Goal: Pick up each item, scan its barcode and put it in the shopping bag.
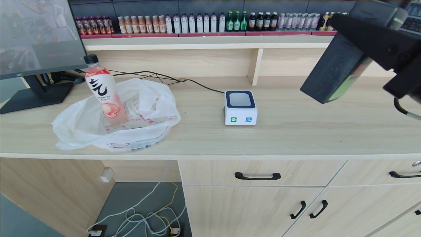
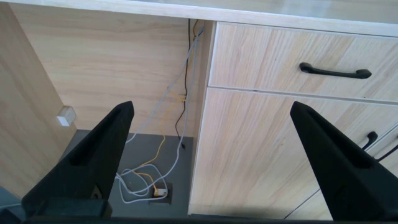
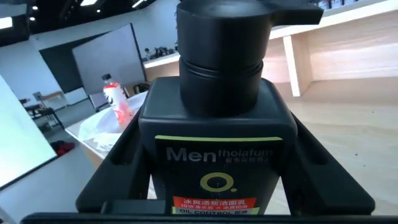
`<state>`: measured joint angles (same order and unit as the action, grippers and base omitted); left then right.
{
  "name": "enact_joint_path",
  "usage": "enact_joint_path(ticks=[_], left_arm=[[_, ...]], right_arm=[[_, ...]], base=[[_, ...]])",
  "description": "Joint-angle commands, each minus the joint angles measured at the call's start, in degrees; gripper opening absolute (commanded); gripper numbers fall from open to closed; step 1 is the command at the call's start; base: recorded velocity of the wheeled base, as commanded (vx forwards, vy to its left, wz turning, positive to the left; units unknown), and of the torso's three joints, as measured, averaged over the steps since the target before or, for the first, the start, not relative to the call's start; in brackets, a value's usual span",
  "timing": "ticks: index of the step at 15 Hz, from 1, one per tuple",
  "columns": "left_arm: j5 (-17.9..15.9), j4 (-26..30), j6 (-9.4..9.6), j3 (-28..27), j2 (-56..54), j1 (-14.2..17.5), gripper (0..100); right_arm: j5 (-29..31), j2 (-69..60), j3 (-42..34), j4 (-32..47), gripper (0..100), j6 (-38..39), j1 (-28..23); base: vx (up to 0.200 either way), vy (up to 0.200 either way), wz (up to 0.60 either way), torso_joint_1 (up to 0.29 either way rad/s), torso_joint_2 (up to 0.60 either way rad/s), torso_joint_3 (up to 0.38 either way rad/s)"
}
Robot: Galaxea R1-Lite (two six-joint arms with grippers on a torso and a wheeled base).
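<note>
Here, counter: pale wood, with a white scanner near its middle and a black cable running off behind it.
Shopping bag: white plastic, lying open left of the scanner, with a pink bottle upright in it.
Black bottle: tilted in the air, right of the scanner.
Room: monitor far left of the scanner; drinks shelf behind it.
Left gripper: fingers wide apart, lower than the scanner, facing the drawers.
Right gripper: clamped on the black bottle.

Black bottle, base over the counter
</note>
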<state>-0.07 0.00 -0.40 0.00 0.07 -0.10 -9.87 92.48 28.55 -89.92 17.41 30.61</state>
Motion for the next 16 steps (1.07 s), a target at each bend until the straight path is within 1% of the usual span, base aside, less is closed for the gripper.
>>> enact_joint_path(ticks=[1,4,8,9,11,14,16], left_arm=[[0.0,0.0,-0.04,0.0,0.0,0.0,100],[0.0,0.0,-0.04,0.0,0.0,0.0,100],[0.0,0.0,-0.04,0.0,0.0,0.0,100],[0.0,0.0,-0.04,0.0,0.0,0.0,100],[0.0,0.0,0.05,0.0,0.0,0.0,100],[0.0,0.0,0.05,0.0,0.0,0.0,100],[0.0,0.0,0.05,0.0,0.0,0.0,100]], right_arm=[[-0.1,-3.7,-3.1,-0.1,0,4.8,2.2],[-0.1,-7.9,-6.8,-0.1,0,15.7,8.1],[-0.1,-8.4,-5.9,-0.1,0,27.9,11.8],[-0.5,-6.5,-4.7,-0.1,0,28.5,13.3],[-0.5,-3.4,-3.2,-0.1,0,29.4,13.9],[-0.6,-2.3,-1.5,-0.1,0,36.8,15.1],[-0.7,-2.4,-2.4,-0.1,0,38.6,15.2]], base=[[0.0,0.0,0.0,0.0,0.0,0.0],[0.0,0.0,0.0,0.0,0.0,0.0],[0.0,0.0,0.0,0.0,0.0,0.0],[0.0,0.0,0.0,0.0,0.0,0.0],[0.0,0.0,0.0,0.0,0.0,0.0],[0.0,0.0,0.0,0.0,0.0,0.0],[0.0,0.0,0.0,0.0,0.0,0.0]])
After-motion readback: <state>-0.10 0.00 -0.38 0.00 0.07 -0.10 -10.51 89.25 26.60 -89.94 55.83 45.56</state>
